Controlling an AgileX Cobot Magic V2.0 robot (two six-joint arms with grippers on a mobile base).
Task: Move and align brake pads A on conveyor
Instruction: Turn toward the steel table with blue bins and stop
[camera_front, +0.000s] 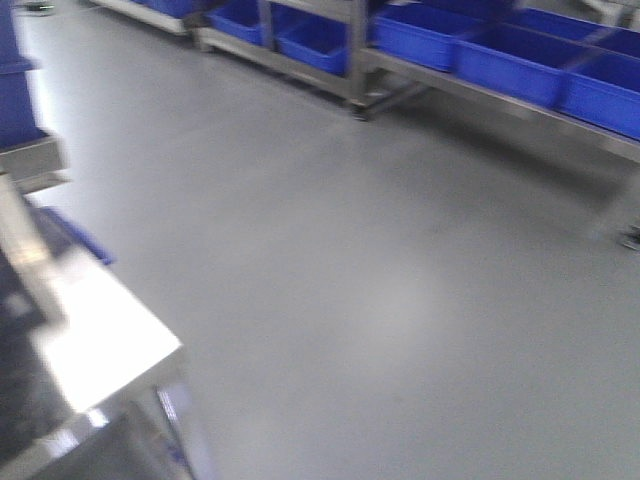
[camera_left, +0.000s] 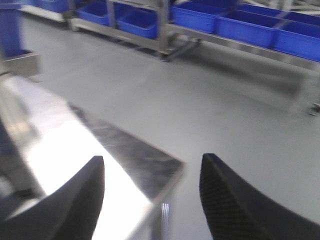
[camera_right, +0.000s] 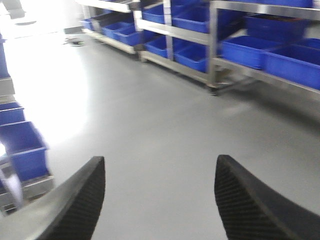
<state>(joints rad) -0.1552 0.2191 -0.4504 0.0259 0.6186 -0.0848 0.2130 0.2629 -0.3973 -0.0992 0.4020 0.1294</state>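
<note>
No brake pads A show in any view, and I cannot make out the conveyor. My left gripper is open with nothing between its dark ribbed fingers. It hangs over the corner of a shiny steel table, with grey floor beyond. My right gripper is also open and empty, above bare grey floor. Neither gripper appears in the front view. All the views are blurred.
A shiny steel table fills the lower left of the front view, with a dark surface beside it that I cannot identify. Steel racks with blue bins line the far side. More blue bins stand at the left.
</note>
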